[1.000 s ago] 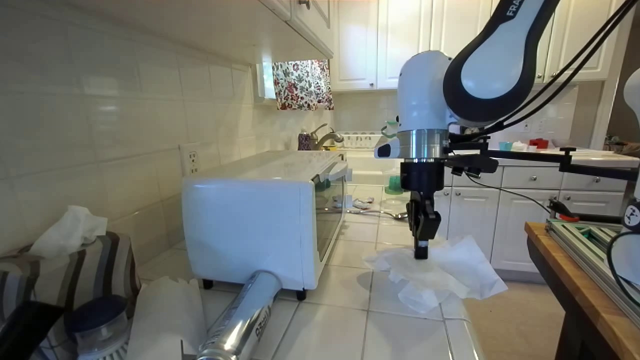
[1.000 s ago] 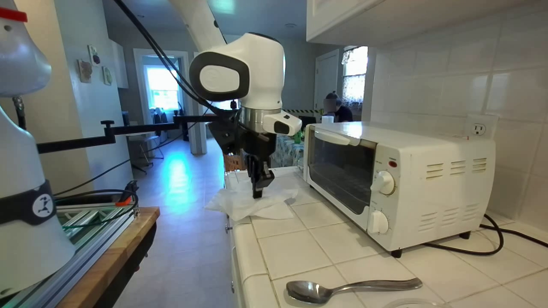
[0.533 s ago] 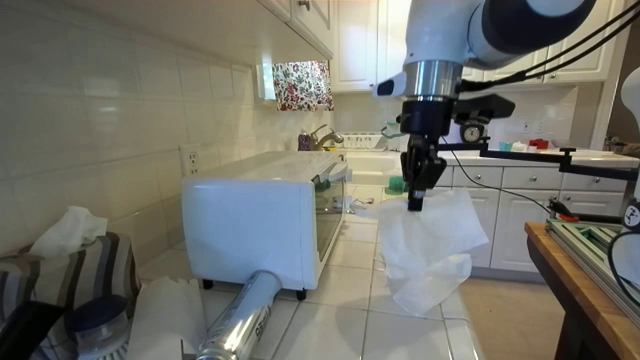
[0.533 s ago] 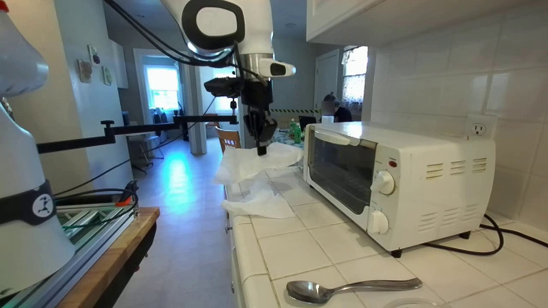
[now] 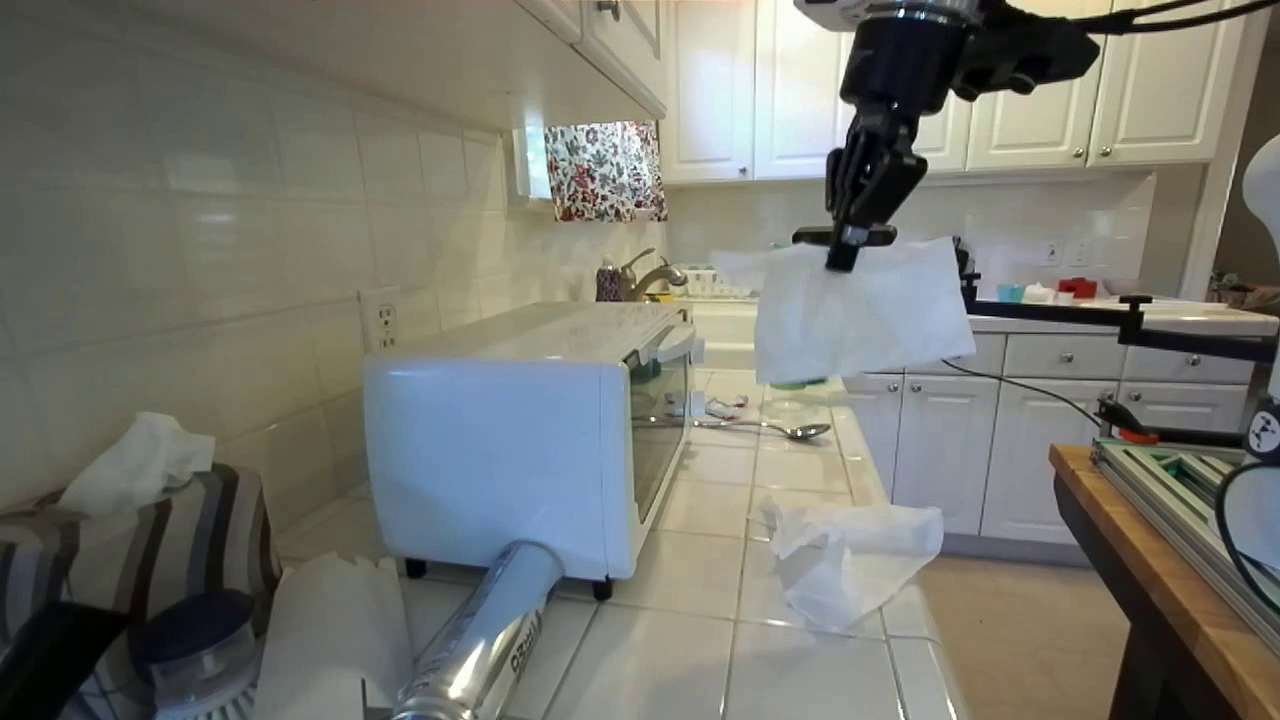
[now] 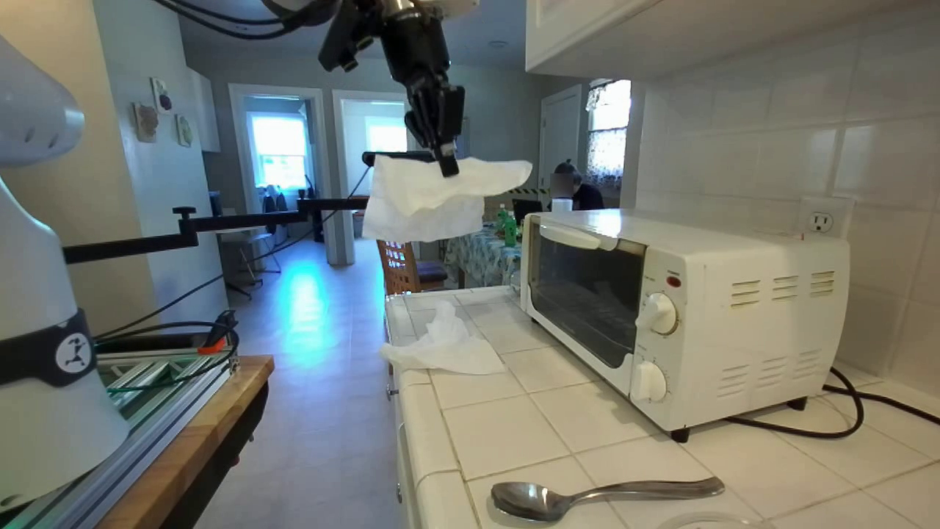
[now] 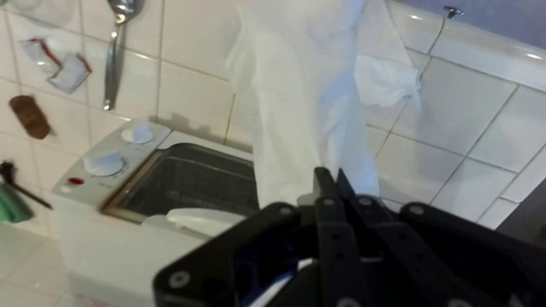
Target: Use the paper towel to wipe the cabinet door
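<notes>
Grasping a thin, creased white paper towel (image 5: 860,320) in the black Robotiq gripper (image 5: 844,252) — clenched on it near its upper edge — and holding it up in the air, well above the white-tiled countertop (image 5: 680,650). Letting the paper towel hang loosely to either side of the fingertips (image 6: 449,167) in both exterior views. In the wrist view, stretched out in soft folds away from the fingertips and hiding part of the toaster oven (image 7: 145,256), but apart from it in both exterior views.

Lower down, on the countertop at its edge: a second crumpled white sheet (image 6: 444,351), separate from the paper towel, with a peak sticking up and a corner reaching past the edge. On the front of the toaster oven: a dark glass door (image 6: 584,294), a white handle (image 6: 569,236) and two white dials (image 6: 659,312). Near the dial end, lying flat on the countertop: a metal spoon (image 6: 532,502), with red-edged packets (image 7: 70,74) close by. By the opposite end: a lettered silver cylinder (image 5: 490,635), a striped tissue box (image 5: 150,560) with a white tissue (image 5: 140,460) poking out, and a brush (image 5: 200,660) with a dark-blue cap. Farther back, beyond the paper towel: a faucet (image 5: 662,271), a flowered curtain (image 5: 607,170) and white cabinet doors (image 5: 945,455), some above and some below.
</notes>
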Robot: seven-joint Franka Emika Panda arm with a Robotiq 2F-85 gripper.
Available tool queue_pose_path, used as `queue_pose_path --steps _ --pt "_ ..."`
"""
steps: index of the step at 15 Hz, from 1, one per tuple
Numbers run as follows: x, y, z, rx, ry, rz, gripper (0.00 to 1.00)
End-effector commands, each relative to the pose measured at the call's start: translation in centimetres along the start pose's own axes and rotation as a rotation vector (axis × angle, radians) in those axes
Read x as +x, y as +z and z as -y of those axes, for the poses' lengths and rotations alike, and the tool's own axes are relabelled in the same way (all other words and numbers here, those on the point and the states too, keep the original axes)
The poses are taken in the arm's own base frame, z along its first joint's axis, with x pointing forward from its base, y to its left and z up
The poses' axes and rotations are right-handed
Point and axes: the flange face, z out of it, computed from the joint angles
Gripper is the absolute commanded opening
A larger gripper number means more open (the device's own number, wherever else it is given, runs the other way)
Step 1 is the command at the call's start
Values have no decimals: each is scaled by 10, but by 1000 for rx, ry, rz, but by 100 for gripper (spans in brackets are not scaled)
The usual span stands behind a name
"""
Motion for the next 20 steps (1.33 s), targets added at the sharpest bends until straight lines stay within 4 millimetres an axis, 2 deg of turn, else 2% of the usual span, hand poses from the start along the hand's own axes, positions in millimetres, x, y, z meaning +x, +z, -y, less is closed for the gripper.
queue_pose_path --steps 1,5,8,12,13,14,18,20 --pt "-10 -49 -20 -124 38 -75 0" --pt "-18 -104 -44 -232 80 -173 0" --pt "-24 -132 -69 -274 107 -238 0" --pt "-30 -162 -122 -293 216 -322 0" --pt "-31 -157 -109 -279 195 -304 0" --pt "-32 -160 -116 -281 210 -311 1" --pt "-29 -159 -110 -285 176 -307 0" --pt "-29 -170 -131 -305 211 -345 0"
